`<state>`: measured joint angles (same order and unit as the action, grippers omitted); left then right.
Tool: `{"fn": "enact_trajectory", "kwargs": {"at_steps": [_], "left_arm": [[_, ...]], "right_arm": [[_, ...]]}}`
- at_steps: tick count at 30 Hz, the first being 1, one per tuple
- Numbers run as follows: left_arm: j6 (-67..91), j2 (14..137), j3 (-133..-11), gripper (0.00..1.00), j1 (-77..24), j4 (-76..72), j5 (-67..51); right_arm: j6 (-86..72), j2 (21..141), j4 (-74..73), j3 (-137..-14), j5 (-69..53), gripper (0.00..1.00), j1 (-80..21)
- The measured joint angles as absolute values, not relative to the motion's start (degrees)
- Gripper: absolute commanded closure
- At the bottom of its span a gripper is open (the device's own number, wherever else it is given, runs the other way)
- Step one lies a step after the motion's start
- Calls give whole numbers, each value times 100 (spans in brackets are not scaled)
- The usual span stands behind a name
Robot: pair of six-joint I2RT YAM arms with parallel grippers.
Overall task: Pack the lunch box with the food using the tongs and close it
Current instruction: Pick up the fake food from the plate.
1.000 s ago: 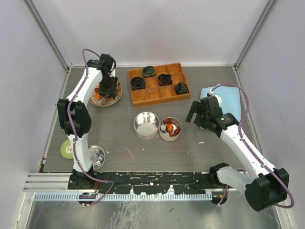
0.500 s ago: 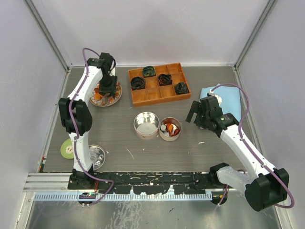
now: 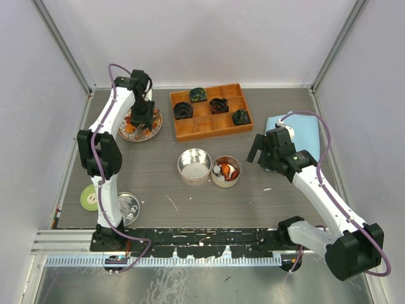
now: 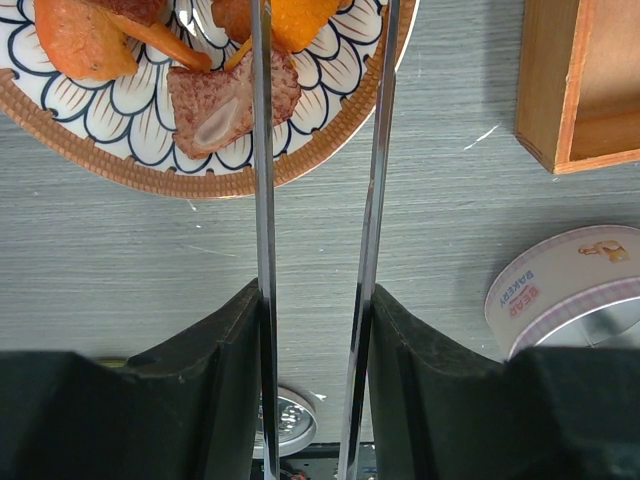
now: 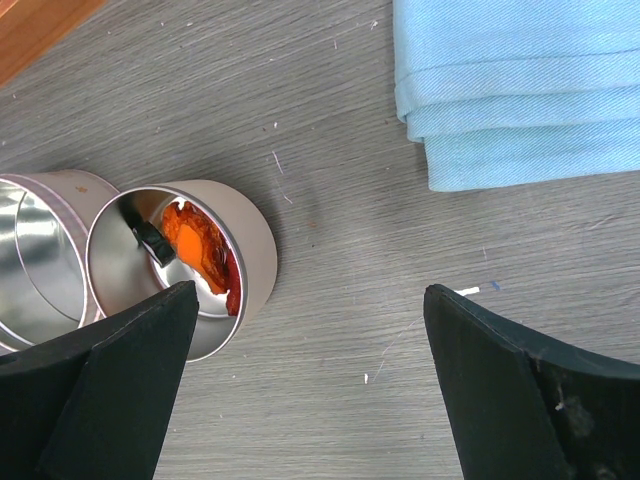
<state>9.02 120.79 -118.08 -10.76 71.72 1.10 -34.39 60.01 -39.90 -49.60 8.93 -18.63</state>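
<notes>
Tongs (image 4: 262,200) slightly leftward; "BAKERY" tin (image 4: 560,290)

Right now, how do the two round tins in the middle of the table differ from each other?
In the top view, the left tin is empty, showing bare shiny metal inside, while the right tin holds orange and red food pieces. The left tin also looks slightly wider than the right tin. Both are round metal tins, open with no lid on, standing side by side.
</notes>
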Motion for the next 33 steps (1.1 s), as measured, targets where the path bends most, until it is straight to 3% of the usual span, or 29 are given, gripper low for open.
{"fn": "enact_trajectory", "kwargs": {"at_steps": [12,20,33], "left_arm": [[819,12079,-11808,60,-1072,7194,108],[810,12075,-11773,73,-1037,7192,71],[854,11898,-11493,80,-963,7052,-34]], "right_arm": [[-3424,5999,-3990,-4960,910,0,-1863],[-3424,5999,-3990,-4960,908,0,-1863],[-3424,5999,-3992,-4960,910,0,-1863]]}}
